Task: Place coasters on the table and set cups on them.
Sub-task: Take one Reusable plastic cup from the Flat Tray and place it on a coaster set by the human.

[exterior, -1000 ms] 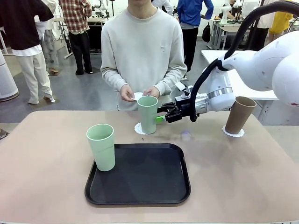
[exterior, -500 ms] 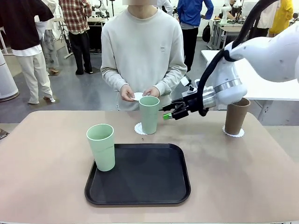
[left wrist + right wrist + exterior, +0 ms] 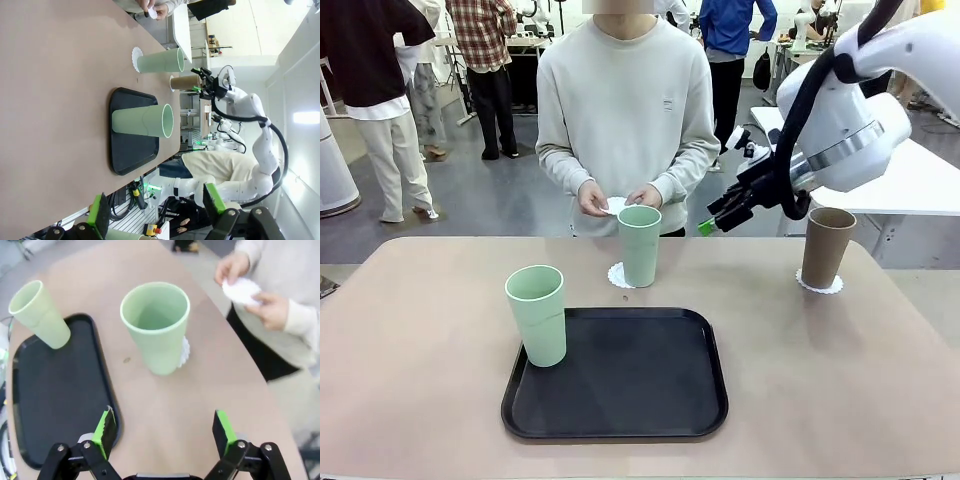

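One mint green cup [image 3: 640, 245] stands on a white coaster [image 3: 618, 275] at the far middle of the table [image 3: 420, 330]. A second mint cup [image 3: 537, 315] stands on the tray's left edge. At the right, the brown cup [image 3: 827, 247] rests on its own coaster [image 3: 818, 285]. The person holds a third coaster [image 3: 615, 206] in both hands. My right gripper [image 3: 710, 225] hangs open and empty above the table, right of the middle cup [image 3: 156, 327]. Its green pads [image 3: 106, 432] stand wide apart. My left gripper [image 3: 156, 207] is open too, far from the cups.
A black tray [image 3: 620, 385] lies at the near middle of the table. The person stands at the far edge, behind the middle cup. A white table [image 3: 910, 185] stands behind the brown cup.
My right arm has risen and drawn back to the right, away from the mint cup on the coaster. The cups and coasters have stayed put.
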Robot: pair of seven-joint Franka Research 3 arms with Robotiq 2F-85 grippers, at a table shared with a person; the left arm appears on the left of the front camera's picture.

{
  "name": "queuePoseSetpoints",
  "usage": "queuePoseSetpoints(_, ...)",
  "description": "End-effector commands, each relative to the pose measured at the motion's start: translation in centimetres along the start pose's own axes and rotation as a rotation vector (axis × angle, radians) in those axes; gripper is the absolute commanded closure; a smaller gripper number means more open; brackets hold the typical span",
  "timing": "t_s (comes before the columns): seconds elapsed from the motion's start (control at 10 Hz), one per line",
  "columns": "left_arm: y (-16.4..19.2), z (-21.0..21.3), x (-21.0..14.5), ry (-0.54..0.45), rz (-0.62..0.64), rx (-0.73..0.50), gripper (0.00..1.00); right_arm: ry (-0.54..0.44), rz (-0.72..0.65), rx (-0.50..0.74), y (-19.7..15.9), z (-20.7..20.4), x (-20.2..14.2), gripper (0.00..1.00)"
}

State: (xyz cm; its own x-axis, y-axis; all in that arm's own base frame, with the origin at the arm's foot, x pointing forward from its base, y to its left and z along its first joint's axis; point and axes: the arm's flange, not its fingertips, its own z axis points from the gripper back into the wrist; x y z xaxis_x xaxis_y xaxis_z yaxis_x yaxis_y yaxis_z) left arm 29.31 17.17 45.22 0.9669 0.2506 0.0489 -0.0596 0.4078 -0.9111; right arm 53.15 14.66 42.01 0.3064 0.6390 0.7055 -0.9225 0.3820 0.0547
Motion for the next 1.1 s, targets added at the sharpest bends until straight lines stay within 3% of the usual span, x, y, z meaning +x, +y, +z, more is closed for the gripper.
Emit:
queuePoseSetpoints(0.0,-0.1,0.1,-0.1,-0.004,-0.006,-0.008,0.00,0.199,-0.234,-0.045,3.8,2.5,0.1,0.00)
queuePoseSetpoints(0.2,-0.1,0.1,-0.1,-0.004,-0.006,-0.008,0.00,0.320,-0.393,-0.107,8.1,5.3,0.2,0.00)
queuePoseSetpoints(0.4,-0.1,0.1,-0.1,-0.004,-0.006,-0.008,0.00,0.380,-0.563,-0.154,11.5,7.5,-0.5,0.00)
queuePoseSetpoints(0.6,-0.1,0.1,-0.1,-0.004,-0.006,-0.008,0.00,0.427,-0.643,-0.207,12.4,8.3,-1.4,0.00)
queuePoseSetpoints(0.8,-0.1,0.1,-0.1,-0.004,-0.006,-0.008,0.00,0.581,-0.669,-0.288,11.4,8.4,-2.8,0.00)
queuePoseSetpoints(0.9,-0.1,0.1,-0.1,-0.004,-0.006,-0.008,0.00,0.438,-0.651,-0.218,12.4,8.8,-1.5,0.00)
queuePoseSetpoints(1.0,-0.1,0.1,-0.1,-0.004,-0.006,-0.008,0.00,0.438,-0.651,-0.218,12.4,8.8,-1.5,0.00)
